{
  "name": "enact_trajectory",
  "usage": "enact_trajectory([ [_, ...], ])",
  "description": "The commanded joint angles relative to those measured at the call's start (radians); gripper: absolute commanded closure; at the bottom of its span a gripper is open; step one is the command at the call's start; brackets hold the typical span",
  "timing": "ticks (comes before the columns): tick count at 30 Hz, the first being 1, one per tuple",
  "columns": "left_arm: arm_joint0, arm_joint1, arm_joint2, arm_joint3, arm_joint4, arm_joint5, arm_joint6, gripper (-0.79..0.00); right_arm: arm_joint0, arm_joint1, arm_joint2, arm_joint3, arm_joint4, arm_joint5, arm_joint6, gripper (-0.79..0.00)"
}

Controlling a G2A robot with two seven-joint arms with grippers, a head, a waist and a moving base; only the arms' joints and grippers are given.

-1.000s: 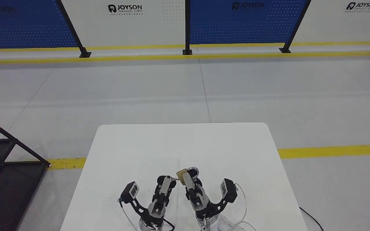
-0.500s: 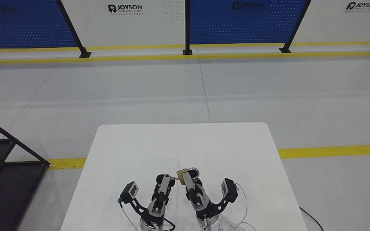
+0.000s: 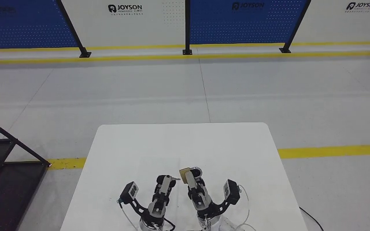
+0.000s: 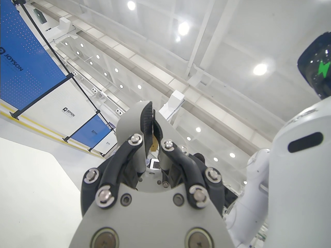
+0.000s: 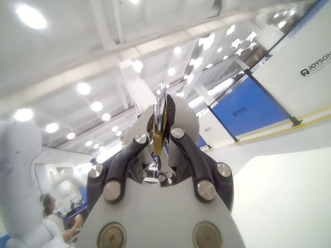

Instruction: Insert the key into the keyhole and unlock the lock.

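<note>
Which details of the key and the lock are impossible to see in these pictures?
Key: left wrist view, nearly all hidden inside the left end effector.
Keyhole: right wrist view, lock seen edge-on inside the right end effector.
Key-lock contact: top view, too small.

Left arm (image 3: 157, 199), right arm (image 3: 199, 199) side by side, wrists tipped up. Left jaws pinch small brass key (image 4: 154, 143); right jaws clamp brass padlock (image 5: 157, 130).

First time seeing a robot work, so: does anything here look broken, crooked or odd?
Nothing stands out. The right gripper clamps the brass lock, the left gripper pinches a small brass piece, probably the key, both held above the white table.
</note>
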Motion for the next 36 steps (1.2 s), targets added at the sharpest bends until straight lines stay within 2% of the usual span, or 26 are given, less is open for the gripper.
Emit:
enact_trajectory([
  [1, 0.0, 0.0, 0.0, 0.0, -0.004, 0.0, 0.0, 0.0, 0.0, 0.0, 0.0, 0.0, 0.002, -0.001, 0.001, 0.0],
  [12, -0.001, 0.0, 0.0, -0.001, -0.009, 0.005, -0.002, 0.0, -0.002, -0.002, 0.002, -0.012, 0.023, 0.008, 0.009, 0.0],
  [14, -0.006, -0.003, 0.001, -0.015, -0.055, 0.022, 0.003, 0.0, -0.001, -0.004, 0.005, -0.016, 0.057, -0.004, 0.009, 0.0],
  [18, -0.005, -0.014, -0.003, -0.048, -0.171, 0.019, 0.019, 0.0, 0.005, -0.012, 0.003, -0.016, 0.081, -0.03, -0.066, 0.0],
  [23, 0.014, -0.033, -0.017, -0.087, -0.282, 0.0, 0.0, 0.0, 0.022, -0.025, -0.01, -0.031, 0.113, 0.004, -0.102, 0.0],
  [30, 0.012, -0.066, 0.01, -0.052, -0.209, 0.0, 0.0, 0.0, 0.087, -0.047, -0.074, 0.005, 0.082, 0.124, -0.223, 0.0],
  [36, 0.003, -0.077, 0.01, -0.028, -0.148, 0.0, 0.0, 0.0, 0.131, -0.047, -0.13, 0.042, 0.101, 0.153, -0.252, 0.0],
])
